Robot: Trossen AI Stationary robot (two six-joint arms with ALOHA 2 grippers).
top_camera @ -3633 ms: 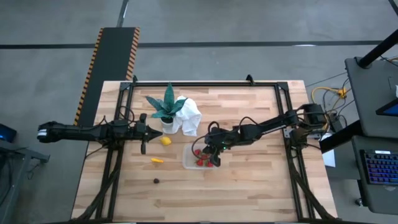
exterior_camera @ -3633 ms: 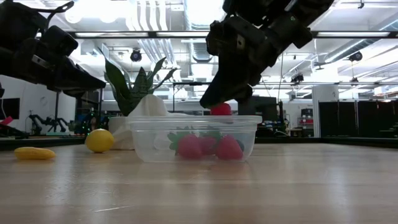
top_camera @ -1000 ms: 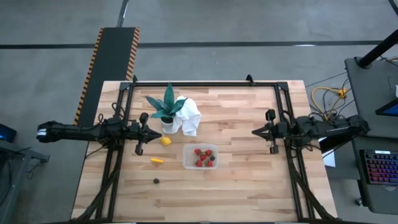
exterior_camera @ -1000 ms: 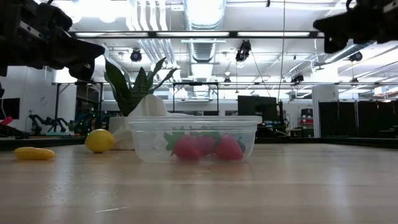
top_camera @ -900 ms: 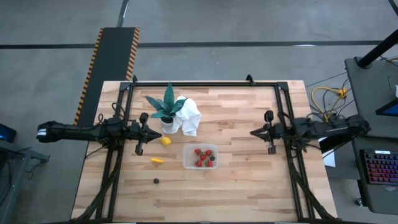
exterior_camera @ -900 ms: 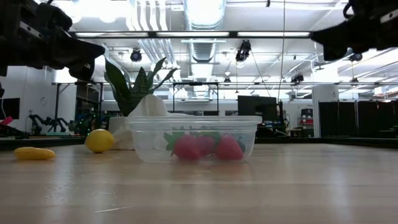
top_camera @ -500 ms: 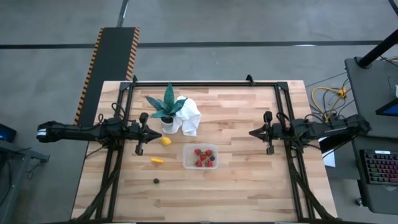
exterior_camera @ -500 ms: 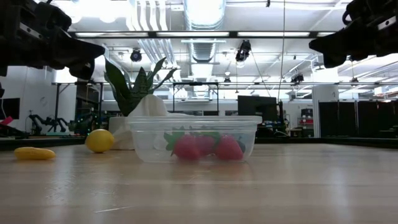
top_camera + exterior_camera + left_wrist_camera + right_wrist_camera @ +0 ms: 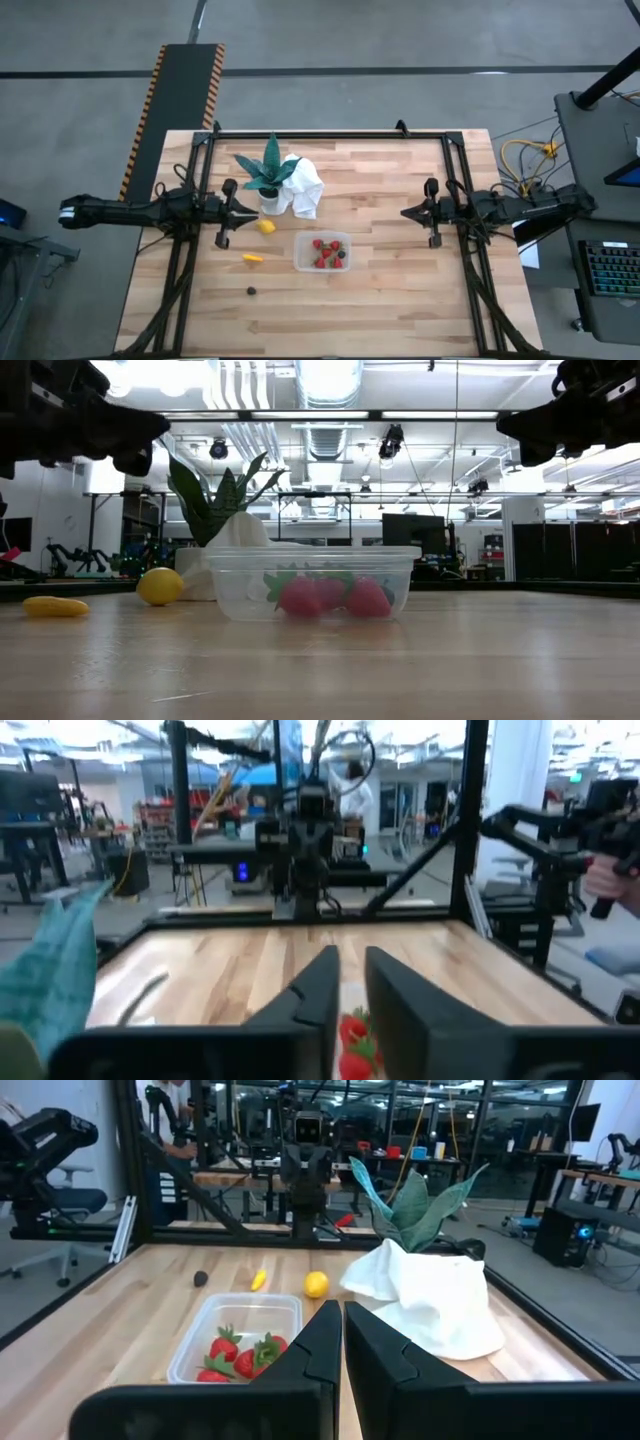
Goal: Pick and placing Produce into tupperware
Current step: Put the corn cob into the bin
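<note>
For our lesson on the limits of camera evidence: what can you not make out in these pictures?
- High view: what the small dark piece is; too small.
- Low view: the number of strawberries; the tupperware wall blurs them and they overlap.
- Left wrist view: the tupperware; this arm's own fingers cover it.

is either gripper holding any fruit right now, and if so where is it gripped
Nothing is held. The left gripper and right gripper are both shut and empty, raised at the table's sides. The strawberries lie in the tupperware; the lemon rests on the table.
</note>
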